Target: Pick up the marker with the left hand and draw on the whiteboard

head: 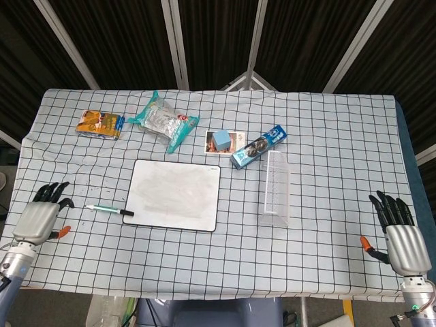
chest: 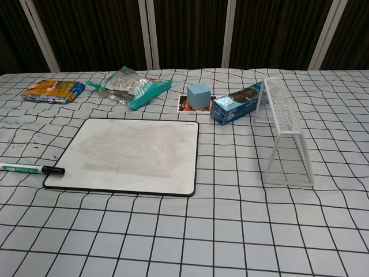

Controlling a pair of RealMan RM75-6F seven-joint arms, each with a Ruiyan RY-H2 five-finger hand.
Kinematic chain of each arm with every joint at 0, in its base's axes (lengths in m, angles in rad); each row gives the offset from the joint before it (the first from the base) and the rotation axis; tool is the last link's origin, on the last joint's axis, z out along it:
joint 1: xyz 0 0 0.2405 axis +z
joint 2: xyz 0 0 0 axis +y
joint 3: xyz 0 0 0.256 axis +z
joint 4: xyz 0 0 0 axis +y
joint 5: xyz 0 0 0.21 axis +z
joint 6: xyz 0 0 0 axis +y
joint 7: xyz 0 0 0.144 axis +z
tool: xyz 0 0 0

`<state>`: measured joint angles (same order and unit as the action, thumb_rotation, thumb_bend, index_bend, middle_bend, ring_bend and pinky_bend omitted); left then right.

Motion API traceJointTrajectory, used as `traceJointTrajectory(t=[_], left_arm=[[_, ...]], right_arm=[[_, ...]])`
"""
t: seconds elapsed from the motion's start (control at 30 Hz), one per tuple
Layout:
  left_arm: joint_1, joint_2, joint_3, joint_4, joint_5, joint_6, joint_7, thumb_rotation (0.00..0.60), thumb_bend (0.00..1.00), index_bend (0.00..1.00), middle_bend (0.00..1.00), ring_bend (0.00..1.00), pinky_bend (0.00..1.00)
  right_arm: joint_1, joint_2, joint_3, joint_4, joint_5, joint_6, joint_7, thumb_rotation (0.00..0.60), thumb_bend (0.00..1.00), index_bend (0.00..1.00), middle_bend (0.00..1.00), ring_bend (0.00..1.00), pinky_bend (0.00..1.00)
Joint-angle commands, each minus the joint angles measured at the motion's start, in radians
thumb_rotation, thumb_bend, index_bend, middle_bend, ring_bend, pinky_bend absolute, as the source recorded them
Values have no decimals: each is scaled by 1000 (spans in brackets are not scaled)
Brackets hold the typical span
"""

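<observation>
left hand (head: 39, 219): seen at the table's left edge in the head view only; fingers spread, nothing held; near the marker's pale tail end but apart from it.
right hand (head: 402, 238): seen at the table's right edge, fingers spread and empty; well apart from all task items.
table (head: 327, 150): covered by a black-grid white cloth.
whiteboard (chest: 130, 154): laid flat at centre-left; surface grey-smudged, no fresh line to be seen.
wire rack (chest: 283, 131): lying on its side, right of the whiteboard.
foil bag (chest: 128, 86): beyond the whiteboard, with an orange packet (chest: 52, 90) further left.
biscuit box (chest: 236, 104): beside a blue cube (chest: 198, 94) resting on a card.
marker (chest: 31, 169): lying on the cloth, black cap just beside the whiteboard's near left corner; not grasped.
progress: judged barely begun; the approach is under way at most, while the grasp, the lift and the drawing all remain to be done.
</observation>
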<state>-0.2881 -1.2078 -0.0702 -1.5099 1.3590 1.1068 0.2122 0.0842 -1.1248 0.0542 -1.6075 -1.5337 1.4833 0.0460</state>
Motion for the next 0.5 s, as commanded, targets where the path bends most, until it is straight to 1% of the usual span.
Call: traceJointTrajectory(t=[0.03,0.27,0.5], left_arm=[[-38,-39,-13,27,-31,-44,38,600,377,403,46,0,0],[-90,-105,-27,79,-73,-99,90,600,410,388,47,0,0],[-116,-144,-30,99,-101,-133,106,600,456,401,54,0,0]], right_arm=[[0,0,0,0,1,-1,2,600,300,0,0,0,0],[-4,6,2,-1,9,0,14,600,300,0,0,0,0],[-7,9,1,-3,10,4,19,600,299,0,0,0,0]])
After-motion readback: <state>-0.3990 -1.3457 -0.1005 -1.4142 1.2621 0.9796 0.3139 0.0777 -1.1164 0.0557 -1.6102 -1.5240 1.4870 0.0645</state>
